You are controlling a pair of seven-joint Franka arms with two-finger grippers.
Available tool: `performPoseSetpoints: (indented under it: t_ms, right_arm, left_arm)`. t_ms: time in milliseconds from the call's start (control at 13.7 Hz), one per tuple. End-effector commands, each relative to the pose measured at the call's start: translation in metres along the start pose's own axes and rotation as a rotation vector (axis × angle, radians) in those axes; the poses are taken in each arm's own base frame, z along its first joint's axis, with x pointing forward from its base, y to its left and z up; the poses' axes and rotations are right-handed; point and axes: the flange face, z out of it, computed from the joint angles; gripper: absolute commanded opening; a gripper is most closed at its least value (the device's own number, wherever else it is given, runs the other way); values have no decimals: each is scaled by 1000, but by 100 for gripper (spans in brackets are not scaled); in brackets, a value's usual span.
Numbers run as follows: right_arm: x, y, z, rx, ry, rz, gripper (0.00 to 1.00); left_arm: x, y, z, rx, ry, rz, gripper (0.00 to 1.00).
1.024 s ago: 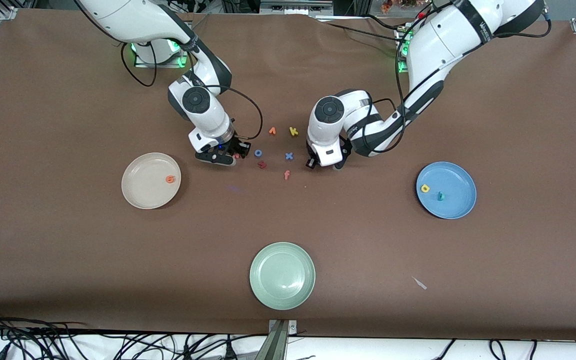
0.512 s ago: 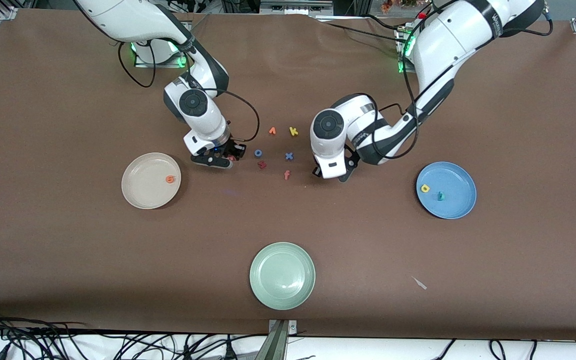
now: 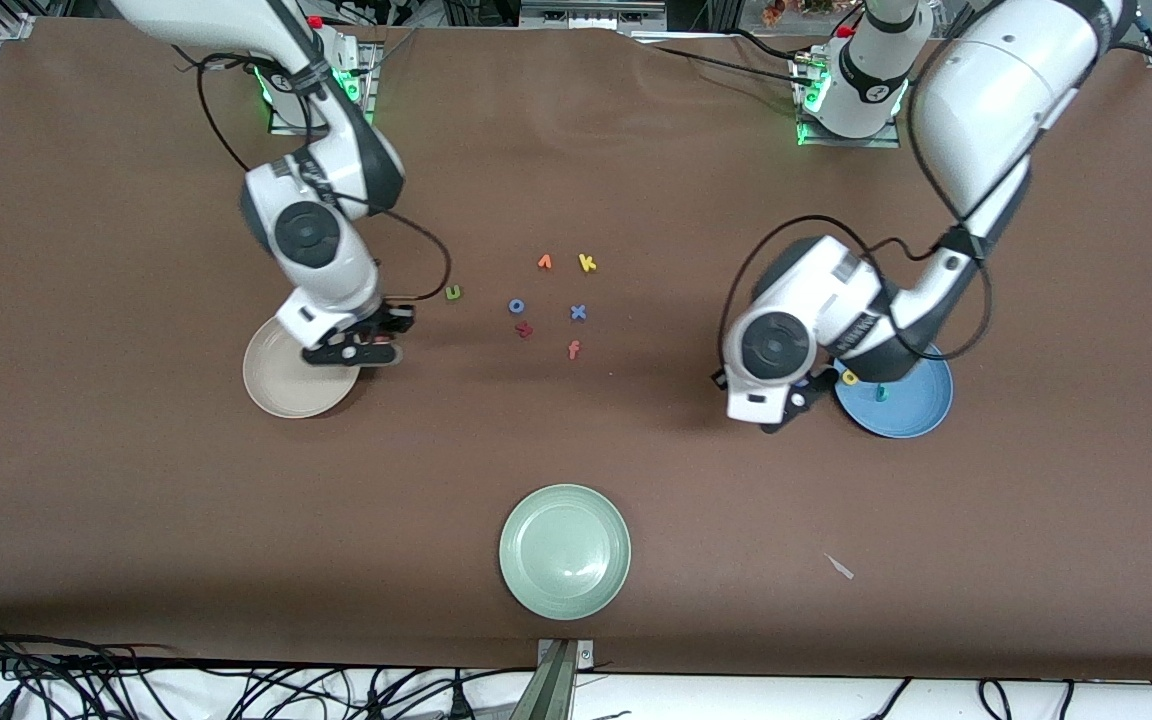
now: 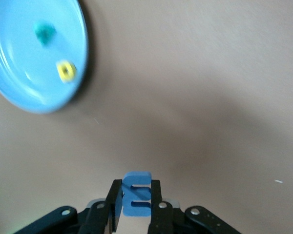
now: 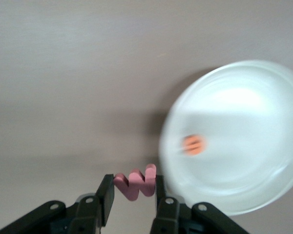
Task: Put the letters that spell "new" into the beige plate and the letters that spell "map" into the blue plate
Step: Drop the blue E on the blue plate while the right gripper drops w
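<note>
The right tool (image 5: 131, 195) is pinching the pinkish-red w (image 5: 135, 183) over the beige plate's (image 3: 271, 385) rim. The left tool (image 4: 136, 207) is clamping the blue m (image 4: 136, 194) above the counter (image 3: 576, 450), just beside the blue plate (image 3: 911, 410).

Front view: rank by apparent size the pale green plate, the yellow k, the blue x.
1. pale green plate, by far the largest
2-3. yellow k and blue x: both tiny and look alike, so not ranked

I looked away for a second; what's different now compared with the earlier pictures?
Both arms left the letter cluster. The right hand carried the pink w to the beige plate; the left hand carried the blue m toward the blue plate. The green n is uncovered. The other letters stayed.
</note>
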Motion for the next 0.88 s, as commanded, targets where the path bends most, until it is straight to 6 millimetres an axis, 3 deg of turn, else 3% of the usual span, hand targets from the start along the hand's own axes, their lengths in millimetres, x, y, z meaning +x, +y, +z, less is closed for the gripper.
performPoseSetpoints:
  t_ms: [0, 73, 146, 293, 512, 585, 659, 732, 805]
  right_arm:
    - [-1, 49, 13, -17, -18, -88, 19]
    - [-2, 60, 18, -18, -14, -97, 20]
    - [-5, 66, 26, -15, -5, -96, 28]
    - [-12, 66, 38, -4, 14, -94, 63]
    - [-12, 69, 36, -5, 14, -71, 85]
    - [-13, 67, 34, -4, 8, -45, 85]
    - [-14, 58, 32, -3, 4, -6, 85]
    - [-19, 35, 28, 8, 6, 20, 85]
    - [-24, 15, 27, 15, 3, 65, 85]
  left_arm:
    - [41, -41, -5, 8, -52, 223, 0]
    - [55, -53, -2, 7, -61, 288, 0]
    - [69, -66, 2, 4, -71, 332, 0]
    - [95, -89, 16, 30, -70, 440, 0]
    - [132, -118, 45, 84, -68, 618, 0]
    - [144, -126, 55, 91, -68, 667, 9]
    - [149, -129, 60, 87, -71, 712, 52]
    - [151, -131, 61, 78, -80, 737, 100]
    - [154, -138, 53, 74, -77, 738, 100]
